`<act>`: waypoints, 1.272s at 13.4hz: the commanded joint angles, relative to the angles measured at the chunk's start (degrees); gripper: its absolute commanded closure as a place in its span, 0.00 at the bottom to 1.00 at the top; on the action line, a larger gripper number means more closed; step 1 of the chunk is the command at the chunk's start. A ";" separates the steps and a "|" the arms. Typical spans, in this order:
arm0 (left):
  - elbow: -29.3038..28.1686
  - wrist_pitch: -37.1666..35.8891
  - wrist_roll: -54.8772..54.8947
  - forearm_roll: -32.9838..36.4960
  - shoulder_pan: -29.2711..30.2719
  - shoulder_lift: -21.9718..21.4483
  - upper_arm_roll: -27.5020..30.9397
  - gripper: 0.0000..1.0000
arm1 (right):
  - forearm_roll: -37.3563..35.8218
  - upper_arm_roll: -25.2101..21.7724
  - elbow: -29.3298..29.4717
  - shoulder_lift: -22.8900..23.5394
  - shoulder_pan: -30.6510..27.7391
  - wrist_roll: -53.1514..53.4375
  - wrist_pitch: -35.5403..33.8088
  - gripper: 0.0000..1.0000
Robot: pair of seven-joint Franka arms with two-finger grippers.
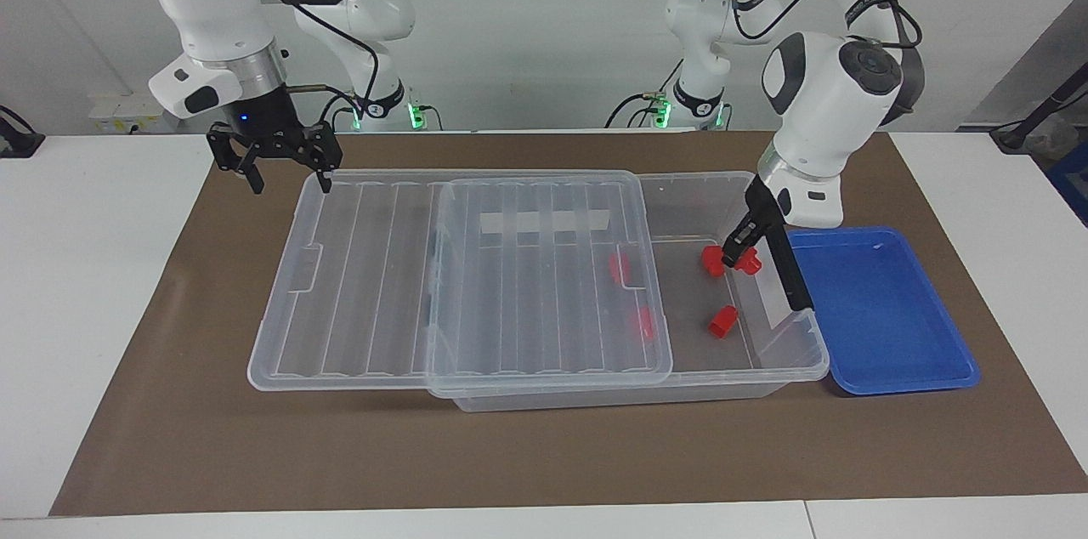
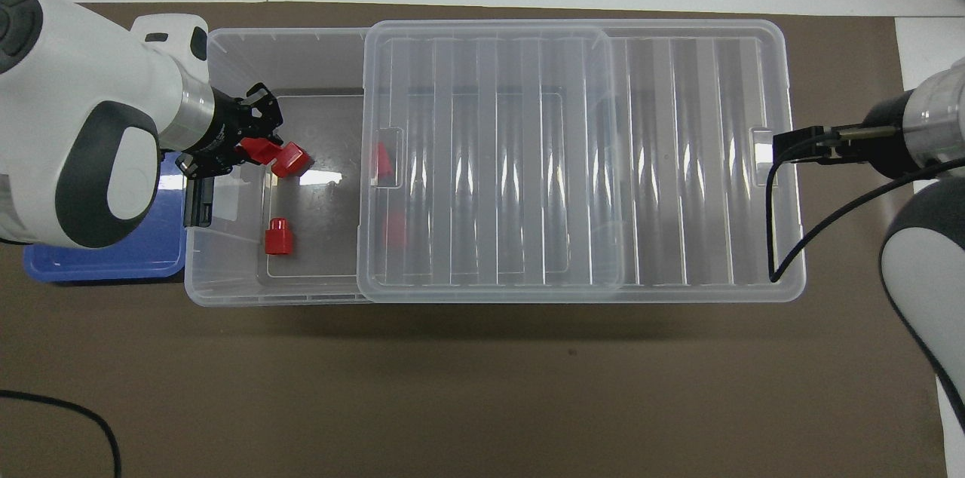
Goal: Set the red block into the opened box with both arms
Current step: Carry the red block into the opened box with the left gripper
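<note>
Red block (image 1: 748,262) — small, chunky, bright plastic, pinched in left gripper (image 1: 738,253)

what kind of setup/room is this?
Looks like a robotics lab bench, not a home or shop: two Franka arms bolted at a white table, a brown mat marking the workspace, and only test props, a clear box and blue tray.
</note>
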 commanded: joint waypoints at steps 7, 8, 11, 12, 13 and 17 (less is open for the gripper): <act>-23.19 21.65 -1.25 3.76 -5.92 -5.76 0.92 1.00 | 1.89 0.07 -1.50 -1.14 -1.02 3.55 -3.98 0.02; -23.37 24.12 -1.52 3.76 -6.70 -3.75 0.92 1.00 | 0.84 0.07 -1.41 -1.05 -0.93 3.81 -3.62 0.02; -22.85 31.25 -4.23 3.76 -8.73 1.97 1.09 1.00 | 0.22 0.24 -0.80 -0.44 -0.84 4.07 -3.01 0.02; -22.67 31.26 -4.24 4.72 -8.73 2.60 1.18 1.00 | 0.22 0.24 -1.06 -0.61 -1.02 3.99 -3.01 0.02; -22.76 31.26 -4.24 6.12 -8.73 2.69 1.18 1.00 | 0.22 0.16 -1.06 -0.61 -1.02 3.99 -2.92 0.02; -22.67 32.23 -4.24 7.80 -8.65 4.27 1.36 1.00 | -0.22 0.24 -0.71 -0.26 -1.20 3.90 -1.95 0.02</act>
